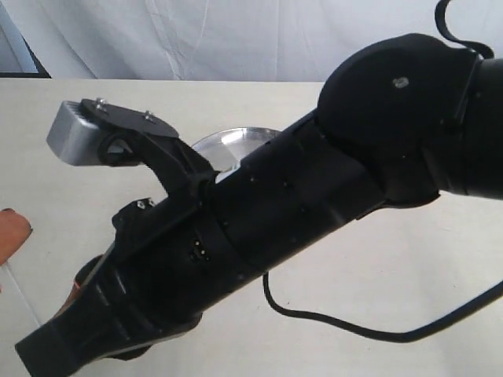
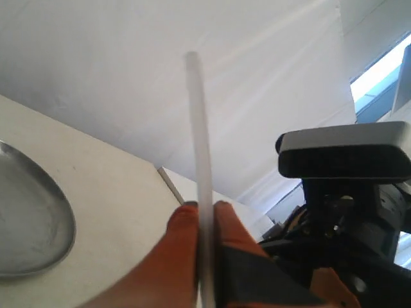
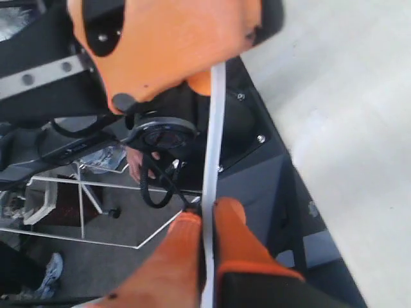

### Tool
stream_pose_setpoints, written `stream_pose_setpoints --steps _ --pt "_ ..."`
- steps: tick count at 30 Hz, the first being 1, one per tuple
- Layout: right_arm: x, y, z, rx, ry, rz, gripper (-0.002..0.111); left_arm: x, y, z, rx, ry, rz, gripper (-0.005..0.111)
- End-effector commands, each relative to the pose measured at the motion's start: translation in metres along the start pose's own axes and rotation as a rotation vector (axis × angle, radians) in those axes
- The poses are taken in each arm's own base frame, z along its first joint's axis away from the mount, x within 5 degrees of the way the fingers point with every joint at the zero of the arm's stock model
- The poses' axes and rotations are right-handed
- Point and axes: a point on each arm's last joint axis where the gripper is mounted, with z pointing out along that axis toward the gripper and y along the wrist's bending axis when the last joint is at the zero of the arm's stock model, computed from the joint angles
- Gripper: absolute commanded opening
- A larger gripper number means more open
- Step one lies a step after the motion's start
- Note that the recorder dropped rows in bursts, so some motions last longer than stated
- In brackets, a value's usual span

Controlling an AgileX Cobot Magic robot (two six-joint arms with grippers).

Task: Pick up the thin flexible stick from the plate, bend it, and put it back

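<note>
In the left wrist view the thin flexible stick [image 2: 200,141] is a whitish strip pinched in my left gripper [image 2: 205,208]. It rises from the orange fingers [image 2: 180,244] with a slight curve. My right gripper [image 3: 207,205] is also shut on the stick [image 3: 214,128], which runs straight up to the other orange gripper [image 3: 167,45]. The steel plate [image 2: 26,224] lies on the table below and to one side of the left gripper. Only part of the plate's rim [image 1: 228,140] shows in the exterior view, behind the right arm [image 1: 299,204], and the stick is hidden there.
A black cable [image 1: 354,326] loops over the cream table [image 1: 393,267]. An orange fingertip [image 1: 12,232] pokes in at the exterior view's left edge. The right arm's silver wrist camera [image 1: 75,133] hangs over the table. White cloth [image 1: 196,39] backs the scene.
</note>
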Motion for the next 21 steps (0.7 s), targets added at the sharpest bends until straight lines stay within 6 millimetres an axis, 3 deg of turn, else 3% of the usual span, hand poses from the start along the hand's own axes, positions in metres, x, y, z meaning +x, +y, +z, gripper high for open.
stream_pose_setpoints --steps 1,12,15,19,21 --pt "-0.001 0.014 -0.002 -0.117 -0.002 0.02 -0.001 0.004 0.003 0.0 -0.02 0.038 0.083 0.0" --pt "-0.005 0.0 -0.002 0.033 -0.044 -0.051 0.0 0.003 0.001 0.0 -0.007 0.024 0.053 0.0" --pt "-0.009 -0.005 -0.002 0.092 -0.087 -0.066 0.015 0.002 0.001 0.0 0.001 0.017 0.035 0.0" --pt "-0.012 -0.008 -0.003 0.128 -0.119 -0.072 0.057 0.002 0.001 0.0 -0.004 0.012 0.032 0.0" --pt "-0.013 -0.01 -0.003 0.152 -0.129 -0.085 0.071 0.001 0.001 0.0 -0.001 0.008 0.023 0.0"
